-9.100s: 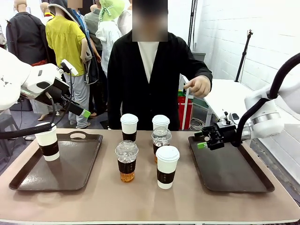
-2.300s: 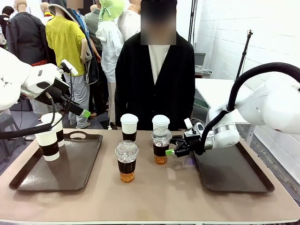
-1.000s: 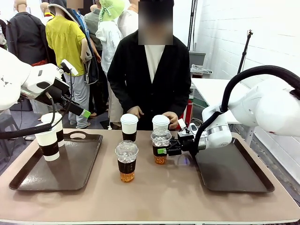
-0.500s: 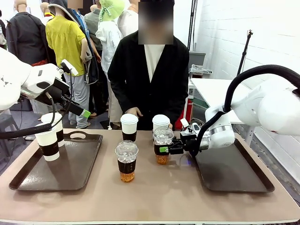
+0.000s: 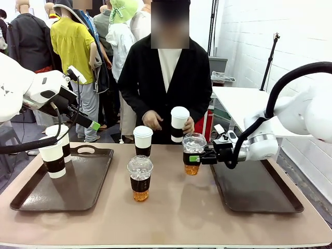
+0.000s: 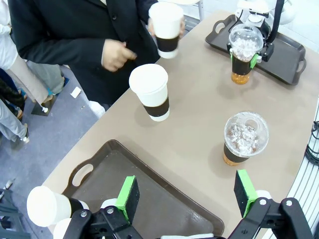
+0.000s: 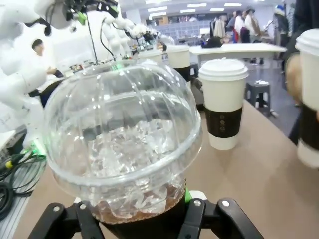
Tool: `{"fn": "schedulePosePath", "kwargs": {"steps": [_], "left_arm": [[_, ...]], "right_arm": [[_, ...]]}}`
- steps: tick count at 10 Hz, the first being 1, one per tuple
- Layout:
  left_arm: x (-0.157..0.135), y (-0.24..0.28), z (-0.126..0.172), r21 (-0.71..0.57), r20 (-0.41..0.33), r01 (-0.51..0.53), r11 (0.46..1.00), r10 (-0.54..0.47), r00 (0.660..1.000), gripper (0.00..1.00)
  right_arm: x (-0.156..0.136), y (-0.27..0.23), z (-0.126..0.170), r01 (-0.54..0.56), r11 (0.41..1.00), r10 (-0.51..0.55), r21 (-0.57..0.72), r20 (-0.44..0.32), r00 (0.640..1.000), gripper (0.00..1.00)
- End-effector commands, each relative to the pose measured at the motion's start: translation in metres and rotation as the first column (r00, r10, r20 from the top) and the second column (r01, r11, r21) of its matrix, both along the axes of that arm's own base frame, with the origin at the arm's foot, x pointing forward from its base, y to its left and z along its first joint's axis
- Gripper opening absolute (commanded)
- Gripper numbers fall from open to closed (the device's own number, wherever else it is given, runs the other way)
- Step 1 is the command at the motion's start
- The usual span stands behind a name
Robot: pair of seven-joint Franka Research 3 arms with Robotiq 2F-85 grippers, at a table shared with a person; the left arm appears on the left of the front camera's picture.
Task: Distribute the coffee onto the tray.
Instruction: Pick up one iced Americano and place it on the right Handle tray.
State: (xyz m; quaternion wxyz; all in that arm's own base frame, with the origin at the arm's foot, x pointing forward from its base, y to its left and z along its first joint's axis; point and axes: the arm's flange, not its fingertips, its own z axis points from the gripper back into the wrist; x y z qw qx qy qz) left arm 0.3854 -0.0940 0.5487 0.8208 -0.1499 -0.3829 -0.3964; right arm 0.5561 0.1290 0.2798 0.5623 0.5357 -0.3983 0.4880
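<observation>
My right gripper (image 5: 200, 157) is shut on a clear dome-lidded cup (image 5: 193, 154) of amber drink, held just above the table beside the right tray (image 5: 259, 193). In the right wrist view this cup (image 7: 124, 144) stands between my fingers (image 7: 213, 215). A second clear cup (image 5: 140, 178) stands mid-table, with a white paper cup (image 5: 142, 140) behind it. The person's hand holds another white cup (image 5: 179, 123) in the air. Two white cups (image 5: 53, 156) stand on the left tray (image 5: 78, 187). My left gripper (image 5: 89, 123) hangs open above that tray's far end, its pads (image 6: 128, 198) wide apart.
The person in black stands at the far edge of the table, both hands near the raised cup (image 6: 166, 25). The right tray (image 6: 289, 50) holds nothing. Bare tabletop lies between the trays at the front.
My right gripper closed on the clear cup, lifted it and carried it right toward the right tray. The person picked up the rear white cup. My left arm stayed still.
</observation>
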Motion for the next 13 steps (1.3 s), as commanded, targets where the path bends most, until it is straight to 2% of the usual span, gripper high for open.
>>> {"fn": "schedulePosePath", "kwargs": {"steps": [1,6,8,13], "left_arm": [[0.0,0.002,0.0,0.005,-0.006,0.004,1.0,-0.003,1.0,1.0],[0.0,0.002,0.0,0.005,-0.006,0.004,1.0,-0.003,1.0,1.0],[0.0,0.002,0.0,0.005,-0.006,0.004,1.0,-0.003,1.0,1.0],[0.0,0.002,0.0,0.005,-0.006,0.004,1.0,-0.003,1.0,1.0]], "right_arm": [[-0.013,-0.016,0.014,0.017,1.0,-0.016,-0.007,0.005,1.0,0.58],[-0.023,-0.075,0.022,0.066,0.997,-0.066,-0.026,0.011,0.998,0.58],[-0.024,-0.101,0.021,0.065,0.997,-0.064,-0.031,0.037,0.997,0.58],[-0.01,-0.153,0.002,0.06,0.997,-0.056,-0.045,0.08,0.995,0.58]]}}
